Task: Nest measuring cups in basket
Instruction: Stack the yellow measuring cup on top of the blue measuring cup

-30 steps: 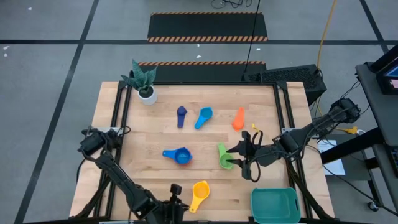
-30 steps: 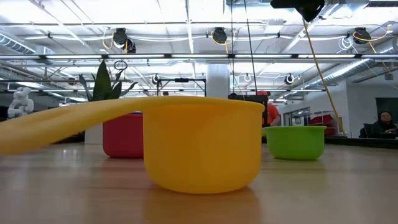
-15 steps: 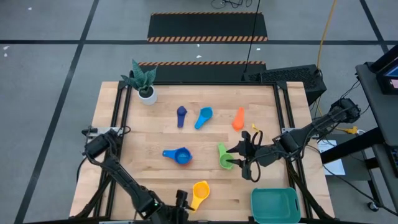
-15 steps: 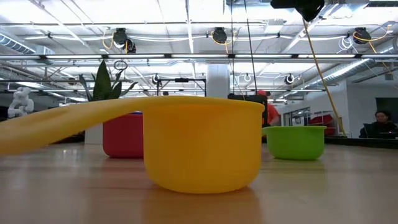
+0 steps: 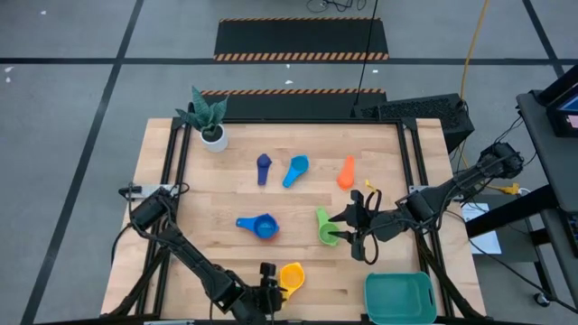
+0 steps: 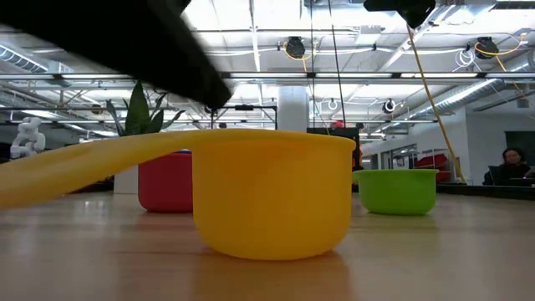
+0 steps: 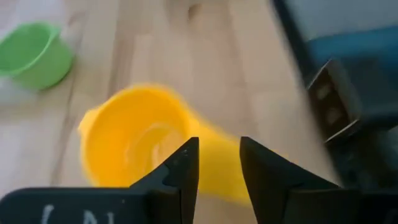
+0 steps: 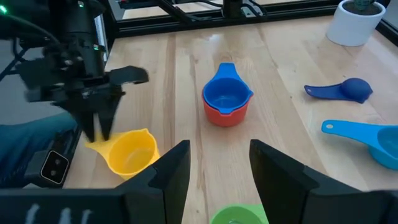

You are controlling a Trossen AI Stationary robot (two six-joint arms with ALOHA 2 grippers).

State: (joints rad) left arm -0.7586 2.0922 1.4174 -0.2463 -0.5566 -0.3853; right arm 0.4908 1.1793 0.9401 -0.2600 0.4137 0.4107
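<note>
The yellow measuring cup (image 5: 291,275) stands upright on the table near its front edge; the low view shows it close up (image 6: 272,192). My left gripper (image 7: 219,163) is open, pointing down at a slant, with both fingers above the cup's handle (image 7: 217,171). My right gripper (image 8: 219,165) hangs open in the air above the green cup (image 5: 327,230). A blue cup (image 8: 225,93) sits nested in the red cup (image 8: 222,117). The navy cup (image 5: 263,167), light blue cup (image 5: 295,170) and orange cup (image 5: 347,171) lie farther back. The teal basket (image 5: 399,298) is at the front right. My left gripper has its two fingers above the yellow cup's handle (image 7: 217,171), close to the bowl. It comes from above at a slant, fingers across the handle. I cannot tell whether the fingers touch it. The cup rests on the table.
A white plant pot (image 5: 214,137) stands at the far left corner. A dark box (image 7: 333,102) lies just off the table's near edge beside the yellow cup. Bare wood lies between the yellow cup and the basket.
My left gripper has come down and toward the table's right edge, over the yellow cup's handle; its arm now shows as a dark blur at the top left of the low view. The yellow cup has stayed in place.
</note>
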